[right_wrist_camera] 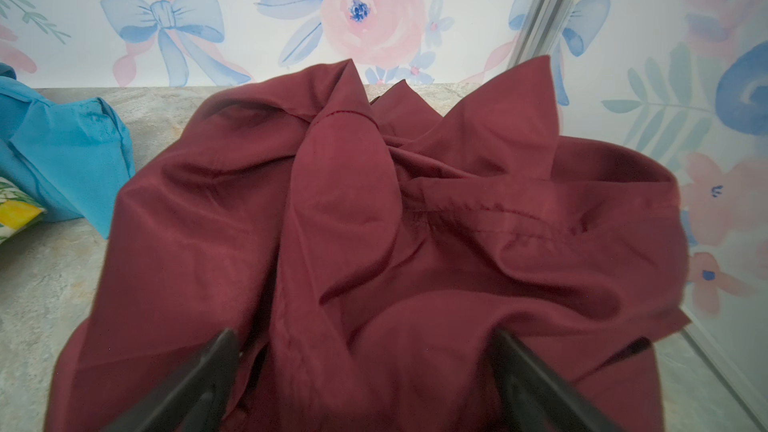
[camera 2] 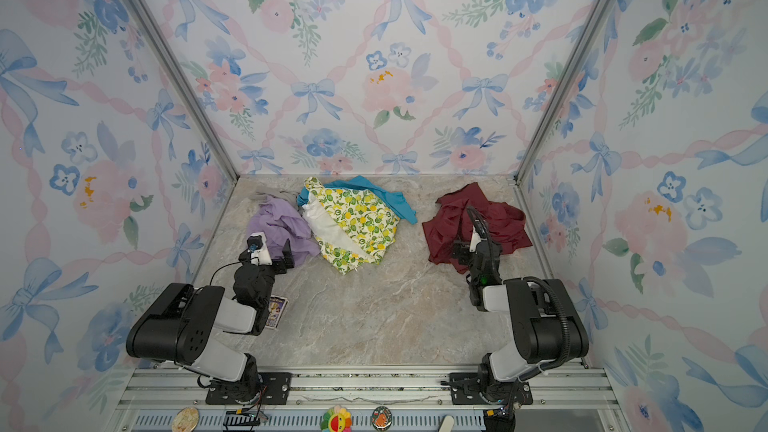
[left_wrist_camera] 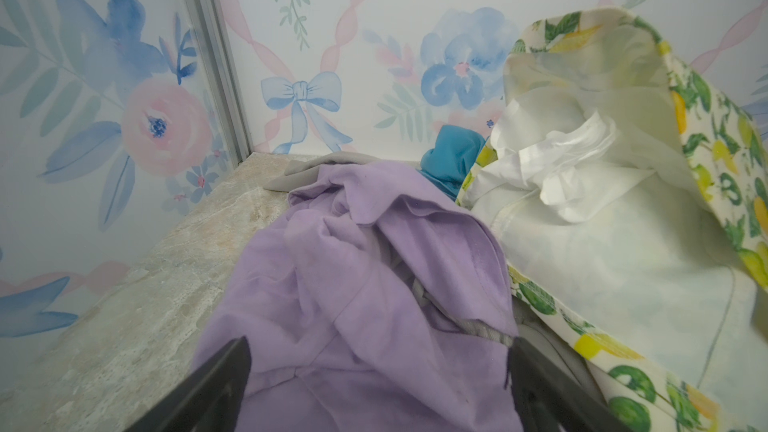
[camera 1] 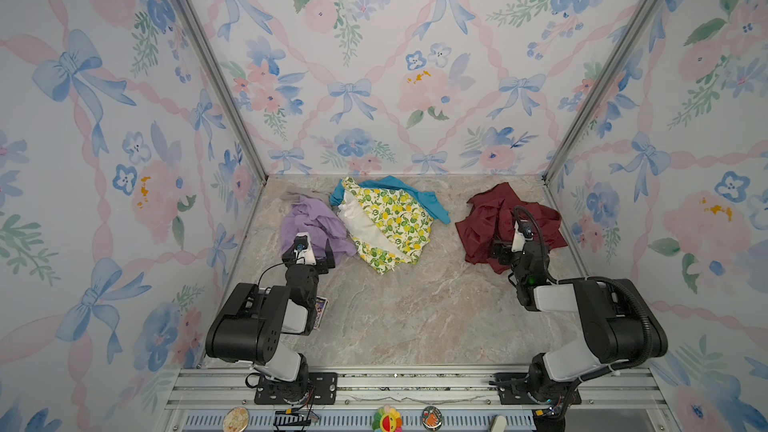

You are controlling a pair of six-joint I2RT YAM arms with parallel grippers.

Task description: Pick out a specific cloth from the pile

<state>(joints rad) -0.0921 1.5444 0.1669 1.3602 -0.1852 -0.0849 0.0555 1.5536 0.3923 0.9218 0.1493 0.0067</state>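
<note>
Maroon cloth (camera 1: 482,222), one item: lies crumpled alone on the right side of the table (camera 1: 395,317), well apart from the pile (camera 1: 374,222), so picking-out looks done; right gripper (right_wrist_camera: 363,338) spread over it, left gripper (left_wrist_camera: 380,344) spread over the lilac cloth (left_wrist_camera: 353,263), neither pinching anything.

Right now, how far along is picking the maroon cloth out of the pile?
Looks done: the maroon cloth lies on its own, bare table between it and the pile. In hand: nothing; the right tool is open over the maroon cloth, the left tool open over the lilac cloth. Left: apparently only pulling the arms back.
</note>
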